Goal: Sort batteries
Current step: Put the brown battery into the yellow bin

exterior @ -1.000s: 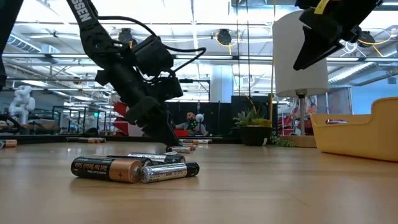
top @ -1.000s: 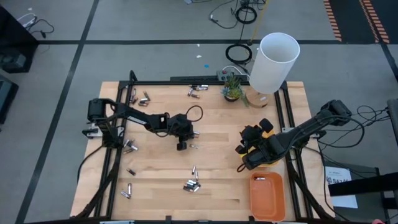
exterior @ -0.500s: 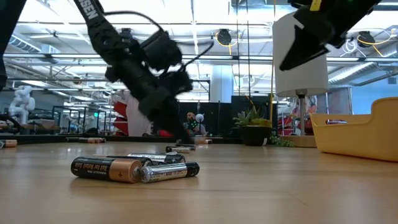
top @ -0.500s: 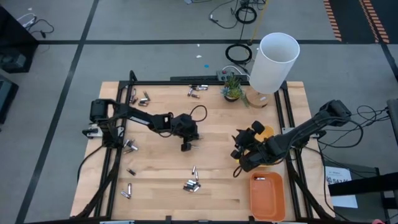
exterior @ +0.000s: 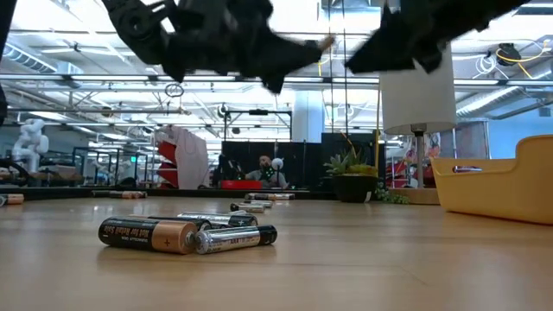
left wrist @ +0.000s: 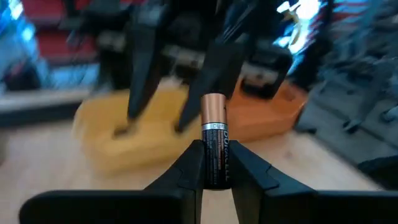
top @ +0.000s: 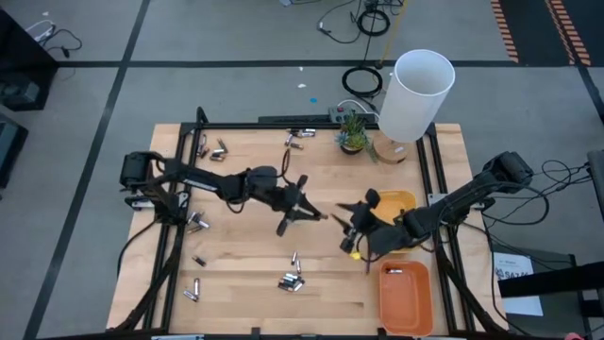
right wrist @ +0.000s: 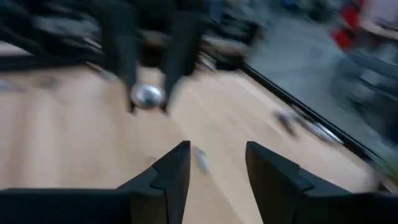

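My left gripper [top: 311,212] hangs over the middle of the table, pointing level toward the right edge, shut on a black battery with a copper end [left wrist: 214,146]. My right gripper [top: 347,227] faces it from the right, a short way off, open with nothing between its fingers [right wrist: 217,168]. In the right wrist view the battery's round end [right wrist: 148,95] shows ahead of it. Other batteries lie loose on the wood: a small heap [top: 291,280] near the front, also seen in the low view [exterior: 186,234], and more at the left [top: 195,222] and the far edge [top: 300,137]. My left gripper pinches the battery's black body [left wrist: 215,169] between its two fingers. The battery lies along the fingers, and its copper end [left wrist: 213,109] sticks out past the fingertips toward my right gripper. The fingers are level, pointing toward the table's right. The battery is lifted clear of the table.
A yellow tray [top: 408,200] and an orange tray [top: 404,297] stand at the right, behind my right gripper. A white lamp shade [top: 415,94] and a small plant [top: 352,134] stand at the far edge. Bare wood lies below both grippers.
My left gripper has risen from the table with the battery, gone toward the right edge and tipped from pointing down to level. My right gripper has swung toward the table's middle and turned from pointing down to face the left one.
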Motion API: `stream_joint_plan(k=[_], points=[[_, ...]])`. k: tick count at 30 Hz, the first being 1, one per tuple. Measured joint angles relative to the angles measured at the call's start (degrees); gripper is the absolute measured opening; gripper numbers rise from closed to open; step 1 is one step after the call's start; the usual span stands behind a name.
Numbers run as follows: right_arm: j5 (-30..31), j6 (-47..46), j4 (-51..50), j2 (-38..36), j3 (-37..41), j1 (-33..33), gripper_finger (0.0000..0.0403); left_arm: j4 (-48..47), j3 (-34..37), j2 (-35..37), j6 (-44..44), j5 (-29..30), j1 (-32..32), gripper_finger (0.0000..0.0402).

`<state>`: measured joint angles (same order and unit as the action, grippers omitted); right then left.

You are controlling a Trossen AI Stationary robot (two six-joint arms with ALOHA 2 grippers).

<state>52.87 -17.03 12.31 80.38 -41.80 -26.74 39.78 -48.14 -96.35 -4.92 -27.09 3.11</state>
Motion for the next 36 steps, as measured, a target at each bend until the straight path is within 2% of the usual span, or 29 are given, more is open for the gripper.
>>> stream_joint_plan(k=[2,5,10,15,19,29,36], points=[[-4.7,7.2,9.7,0.0,0.7,0.0,0.0146,1.9,0.0,0.0,-0.2,-0.2,-0.4,0.006],[-8.2,12.7,15.2,0.0,0.7,-0.4,0.0146,4.1,0.0,0.0,-0.4,-0.7,-0.7,0.006],[-7.9,14.8,15.3,0.0,0.7,-0.4,0.0146,9.1,0.0,0.1,-0.3,-3.3,-1.7,0.006],[-8.4,16.4,18.1,0.0,0.7,-0.4,0.0155,9.2,0.0,0.0,-0.3,-2.8,-1.7,0.006],[-12.8,19.1,21.1,0.0,0.7,-0.4,0.0161,9.2,0.0,0.0,0.0,-2.8,-1.8,0.006],[-12.8,22.3,24.0,0.0,0.7,-0.2,0.0161,9.6,0.0,0.0,0.1,-1.0,-2.0,0.006],[-13.8,22.3,24.4,0.0,0.7,1.3,0.0134,11.2,0.0,0.0,0.3,0.5,-2.6,0.006]])
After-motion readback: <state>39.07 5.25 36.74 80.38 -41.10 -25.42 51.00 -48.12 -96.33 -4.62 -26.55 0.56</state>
